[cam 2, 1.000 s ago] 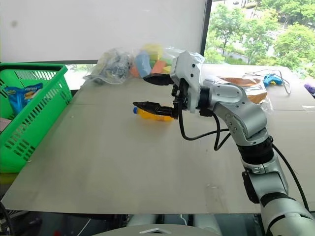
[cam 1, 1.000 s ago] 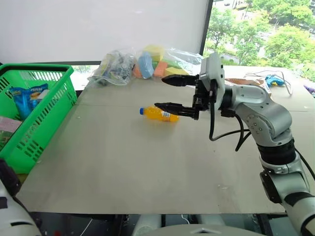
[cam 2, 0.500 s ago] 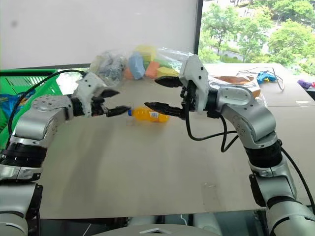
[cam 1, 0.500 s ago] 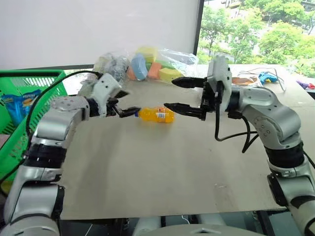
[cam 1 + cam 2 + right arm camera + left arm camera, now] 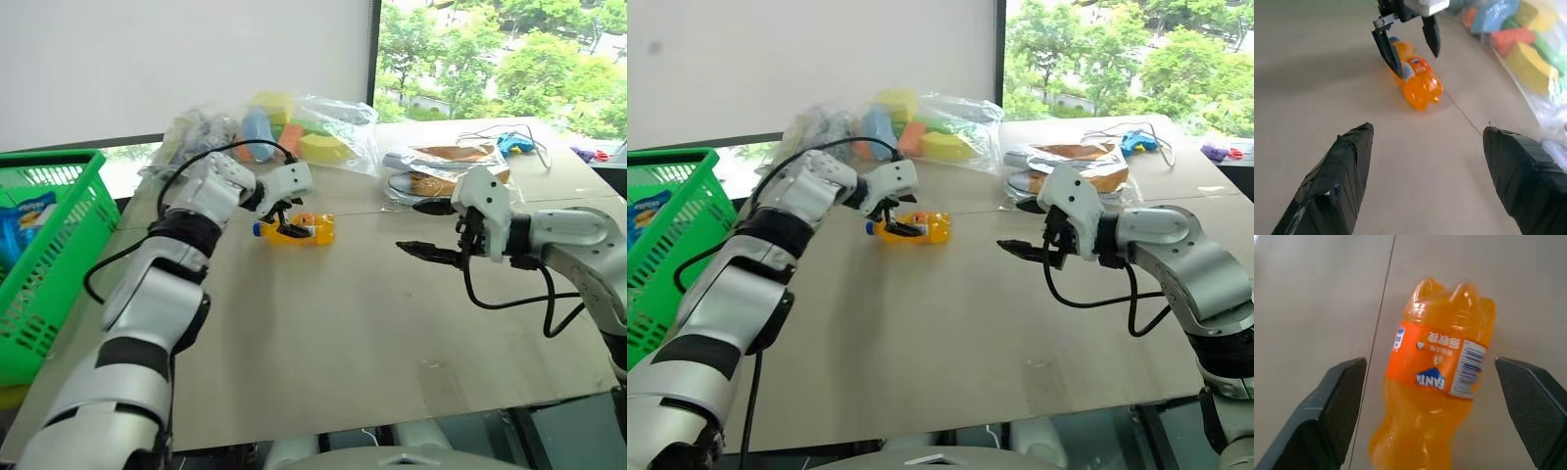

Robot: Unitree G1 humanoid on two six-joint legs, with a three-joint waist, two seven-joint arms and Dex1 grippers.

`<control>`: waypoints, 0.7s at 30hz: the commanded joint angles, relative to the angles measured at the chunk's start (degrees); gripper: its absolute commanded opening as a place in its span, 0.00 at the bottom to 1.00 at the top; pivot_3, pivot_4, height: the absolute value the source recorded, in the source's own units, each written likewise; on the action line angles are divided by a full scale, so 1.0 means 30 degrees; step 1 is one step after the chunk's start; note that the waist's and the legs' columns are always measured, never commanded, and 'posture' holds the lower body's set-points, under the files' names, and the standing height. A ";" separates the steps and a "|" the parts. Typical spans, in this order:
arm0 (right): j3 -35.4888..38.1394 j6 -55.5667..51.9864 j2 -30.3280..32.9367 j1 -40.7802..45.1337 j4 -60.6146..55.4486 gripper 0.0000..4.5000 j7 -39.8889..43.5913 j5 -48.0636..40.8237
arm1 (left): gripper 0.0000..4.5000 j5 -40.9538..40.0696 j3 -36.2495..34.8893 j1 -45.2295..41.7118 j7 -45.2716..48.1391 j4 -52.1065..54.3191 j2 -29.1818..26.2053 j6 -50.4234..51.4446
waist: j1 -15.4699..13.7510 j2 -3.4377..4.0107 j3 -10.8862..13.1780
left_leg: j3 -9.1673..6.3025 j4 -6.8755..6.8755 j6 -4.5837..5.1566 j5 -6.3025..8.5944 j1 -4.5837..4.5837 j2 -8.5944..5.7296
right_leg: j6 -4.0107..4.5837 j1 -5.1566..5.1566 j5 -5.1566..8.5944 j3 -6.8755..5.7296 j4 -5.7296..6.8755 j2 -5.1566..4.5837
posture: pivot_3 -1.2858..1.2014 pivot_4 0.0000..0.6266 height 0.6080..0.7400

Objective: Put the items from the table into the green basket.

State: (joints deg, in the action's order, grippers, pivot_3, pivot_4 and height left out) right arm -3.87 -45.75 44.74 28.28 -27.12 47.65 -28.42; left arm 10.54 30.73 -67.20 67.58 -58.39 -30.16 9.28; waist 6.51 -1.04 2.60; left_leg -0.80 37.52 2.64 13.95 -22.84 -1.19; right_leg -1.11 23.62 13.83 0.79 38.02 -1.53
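A small orange drink bottle [image 5: 306,231] with a blue cap lies on its side on the table [image 5: 323,343], near the seam line. My left gripper [image 5: 282,225] points down over the bottle's middle, open, one black finger on each side. In the left wrist view the bottle [image 5: 1435,382] lies between the spread fingers [image 5: 1337,396]. My right gripper [image 5: 409,227] hangs open and empty above the table, well to the right of the bottle. The green basket [image 5: 59,264] stands at the table's left edge with a blue snack bag [image 5: 24,217] inside.
A clear plastic bag of coloured foam pieces [image 5: 294,122] lies at the back of the table. A wrapped package [image 5: 441,168] sits behind my right gripper. Farther right lie a blue tool [image 5: 514,145] and its cable.
My left arm swung in from the left and came down over the bottle. My right gripper drew back to the right, away from the bottle. The bottle still lies on the table.
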 commanded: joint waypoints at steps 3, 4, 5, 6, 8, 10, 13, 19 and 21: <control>0.0739 -0.0278 -0.0012 0.0017 -0.1279 0.85 -0.0558 -0.0424 | 0.91 0.1783 0.0288 -0.0848 0.0805 -0.2736 0.0732 -0.0832 | 0.0811 0.0004 0.0003 | 0.0013 0.0000 0.0025 0.0019 0.0001 0.0012 | -0.0019 0.0004 0.0011 0.0019 -0.0001 -0.0009 | 0.41 0.06 1.00; 0.0745 -0.0342 -0.0091 -0.0002 -0.1316 0.85 -0.0661 -0.0515 | 0.85 0.2143 0.0351 -0.0780 0.0477 -0.3047 0.0837 -0.0844 | 0.0941 0.0005 0.0002 | 0.0020 0.0000 0.0028 0.0021 0.0001 0.0013 | -0.0021 0.0006 0.0012 0.0025 -0.0002 -0.0010 | 0.41 0.05 1.00; 0.0745 -0.0410 -0.0145 -0.0017 -0.1348 0.85 -0.0722 -0.0613 | 0.80 0.2468 0.0381 -0.0725 0.0197 -0.3251 0.0890 -0.1064 | 0.1030 0.0006 0.0001 | 0.0021 0.0000 0.0030 0.0023 0.0003 0.0015 | -0.0022 0.0005 0.0011 0.0027 -0.0002 -0.0017 | 0.41 0.05 1.00; 0.0743 -0.0461 -0.0173 -0.0025 -0.1371 0.85 -0.0763 -0.0688 | 0.79 0.2702 0.0363 -0.0704 -0.0004 -0.3398 0.0930 -0.1247 | 0.1099 0.0008 0.0000 | 0.0023 0.0000 0.0031 0.0024 0.0010 0.0010 | -0.0026 0.0003 0.0012 0.0028 0.0002 -0.0027 | 0.41 0.05 1.00; 0.0634 -0.0531 -0.0171 -0.0061 -0.1432 0.85 -0.0688 -0.0838 | 0.69 0.2862 0.0140 -0.0581 0.0043 -0.3535 0.0842 -0.1245 | 0.1171 0.0008 0.0000 | 0.0020 0.0000 0.0031 0.0025 0.0021 0.0007 | -0.0039 -0.0003 0.0009 0.0022 0.0007 -0.0044 | 0.42 0.04 1.00; 0.0469 -0.0480 -0.0067 -0.0087 -0.1397 0.85 -0.0535 -0.0845 | 0.69 0.2685 -0.0359 -0.0465 0.0169 -0.3487 0.0603 -0.1039 | 0.1225 0.0007 0.0000 | 0.0020 0.0000 0.0030 0.0025 0.0029 0.0006 | -0.0048 -0.0008 0.0009 0.0023 0.0008 -0.0046 | 0.42 0.04 1.00; 0.0268 -0.0255 -0.0158 0.0081 -0.1176 0.85 -0.0518 -0.0710 | 0.69 0.1627 -0.1852 -0.0274 0.0614 -0.2627 -0.0136 -0.0887 | 0.1309 0.0008 0.0000 | 0.0025 0.0015 0.0028 0.0023 0.0033 0.0010 | -0.0069 -0.0008 0.0016 0.0030 0.0012 -0.0043 | 0.43 0.03 1.00; -0.0340 0.0575 -0.2993 0.1786 -0.0274 0.85 -0.1460 -0.0810 | 0.69 -0.3178 -0.8638 0.0151 -0.0919 0.1634 -0.2743 0.3927 | 0.1368 -0.0004 0.0008 | 0.0018 0.0012 0.0026 0.0024 0.0005 0.0028 | -0.0044 0.0037 0.0000 0.0039 0.0040 -0.0034 | 0.46 0.01 1.00; -0.0734 0.0784 -0.4553 0.2775 0.0345 0.85 -0.1552 -0.1039 | 0.69 -0.4979 -1.1872 0.0294 -0.3320 0.3274 -0.3755 0.5553 | 0.1249 -0.0010 0.0011 | 0.0003 0.0014 0.0024 0.0024 -0.0036 0.0030 | -0.0040 0.0082 -0.0002 0.0034 0.0071 -0.0038 | 0.48 0.00 1.00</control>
State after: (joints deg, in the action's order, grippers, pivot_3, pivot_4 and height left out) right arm -6.05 -45.23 32.53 34.31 -25.95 43.58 -30.50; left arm 0.90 3.62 -63.75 63.10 -55.20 -37.84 22.81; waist 10.26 -1.07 2.63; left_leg -0.83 37.56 2.70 14.02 -22.95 -1.10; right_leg -1.23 23.89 13.82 0.88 38.29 -1.68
